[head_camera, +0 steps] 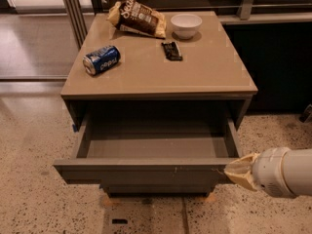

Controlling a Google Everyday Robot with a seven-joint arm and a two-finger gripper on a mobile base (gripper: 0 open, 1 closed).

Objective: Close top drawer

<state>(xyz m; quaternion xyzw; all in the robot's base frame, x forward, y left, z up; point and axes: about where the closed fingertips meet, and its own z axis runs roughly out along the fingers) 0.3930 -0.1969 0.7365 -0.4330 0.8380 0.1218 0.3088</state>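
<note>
Grey-brown top drawer (141,171) open — gripper (232,172) at front's right end, jaws pressed together.

End effector (235,172), low on the right side of the camera view: tan-cream, wedge-shaped, tapering to a blunt tip on its left end, darker shading along the lower edge. Directly behind it is the wrist (267,173): short, fat, white cylinder with a rounded collar, shaded grey underneath. Next is the arm segment (300,171): smooth, plain white-grey tube, slightly narrower than the collar, cut off by the right edge of the view.
</note>
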